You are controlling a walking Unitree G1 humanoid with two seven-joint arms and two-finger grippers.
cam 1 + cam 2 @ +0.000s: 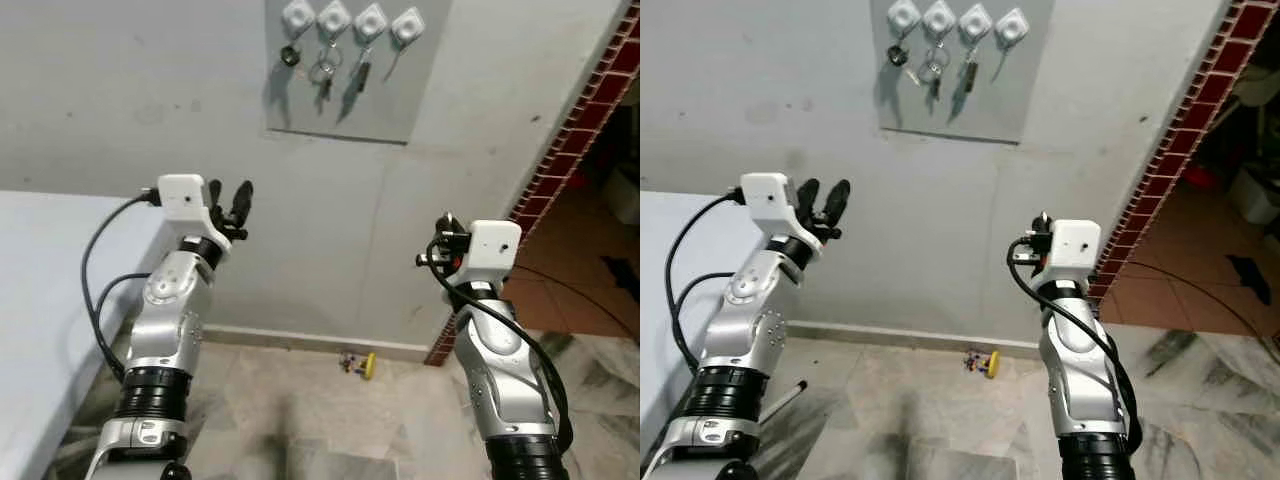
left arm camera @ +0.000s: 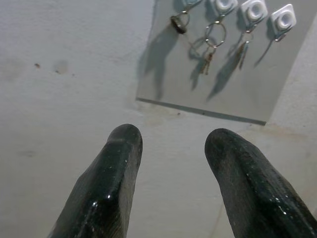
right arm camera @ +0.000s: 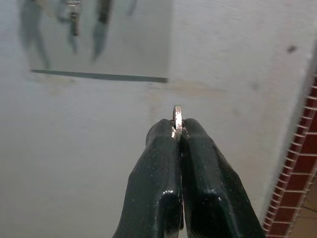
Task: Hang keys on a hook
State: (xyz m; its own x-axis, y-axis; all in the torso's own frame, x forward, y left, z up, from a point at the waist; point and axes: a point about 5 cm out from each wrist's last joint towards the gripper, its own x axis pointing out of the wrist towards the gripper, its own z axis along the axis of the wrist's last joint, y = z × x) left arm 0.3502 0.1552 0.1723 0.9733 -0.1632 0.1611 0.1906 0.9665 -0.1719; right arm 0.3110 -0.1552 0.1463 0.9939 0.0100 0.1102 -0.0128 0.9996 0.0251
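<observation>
High on the grey wall [image 1: 120, 90] hung a panel [image 1: 345, 100] with four white hooks [image 1: 333, 17]. Below it, the left end effector [image 1: 228, 203] gaped empty, while the right end effector [image 3: 178, 130] pinched a metal key ring [image 3: 177, 116].

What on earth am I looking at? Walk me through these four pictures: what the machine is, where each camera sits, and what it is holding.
This is a walking humanoid robot with two silver arms, each ending in two long black fingers. The two wide pictures come from cameras in its head, looking forward and down. The two close-ups come from cameras on its wrists, looking along the fingers.

On the wall hangs a grey rectangular board with four white square hooks; three carry keys or rings, and the rightmost hook looks free.

The left gripper is raised and open, holding nothing. The right gripper is shut on a small metal key ring. A small yellow object lies on the floor by the wall.
</observation>
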